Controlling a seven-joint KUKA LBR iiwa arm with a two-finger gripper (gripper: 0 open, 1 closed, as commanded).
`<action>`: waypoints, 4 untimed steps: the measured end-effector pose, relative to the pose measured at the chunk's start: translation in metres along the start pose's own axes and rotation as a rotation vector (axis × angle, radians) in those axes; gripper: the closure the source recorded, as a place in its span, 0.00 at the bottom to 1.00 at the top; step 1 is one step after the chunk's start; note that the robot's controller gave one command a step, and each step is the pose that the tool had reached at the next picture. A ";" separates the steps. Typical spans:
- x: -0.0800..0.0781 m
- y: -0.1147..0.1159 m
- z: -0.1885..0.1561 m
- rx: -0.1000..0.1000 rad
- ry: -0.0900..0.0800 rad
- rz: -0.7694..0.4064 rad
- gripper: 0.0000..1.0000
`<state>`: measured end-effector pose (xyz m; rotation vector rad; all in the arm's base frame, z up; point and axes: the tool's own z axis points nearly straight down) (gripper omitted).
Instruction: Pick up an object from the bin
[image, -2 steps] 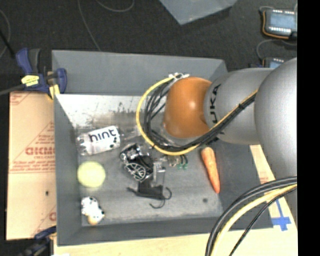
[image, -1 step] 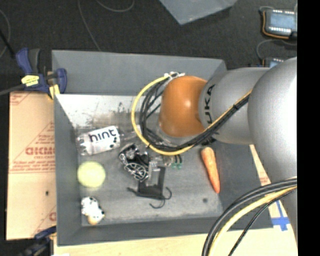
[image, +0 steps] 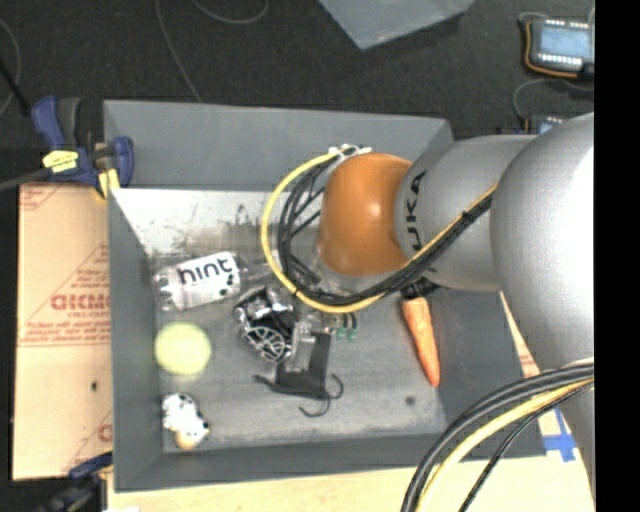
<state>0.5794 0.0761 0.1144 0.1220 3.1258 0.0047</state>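
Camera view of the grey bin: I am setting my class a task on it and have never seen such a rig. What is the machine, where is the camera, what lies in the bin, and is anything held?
The silver shape is a robot arm, reaching in from the right; the orange dome and the cables are parts of it. Its hand hangs below the dome, over the middle of the bin. The camera looks down from above, somewhat from one side. In the bin lie a clear bottle marked "hint", a yellow-green ball, a small white toy with black spots, a black wire-mesh thing, a flat black thing with a cord and an orange carrot. The hand is over the flat black thing, beside the mesh one. Whether it holds anything cannot be seen.
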 end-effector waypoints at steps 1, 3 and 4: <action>0.003 -0.001 0.004 0.002 0.004 -0.136 0.00; -0.014 -0.007 0.037 0.003 -0.007 0.040 1.00; -0.014 -0.007 0.037 0.003 -0.007 0.040 1.00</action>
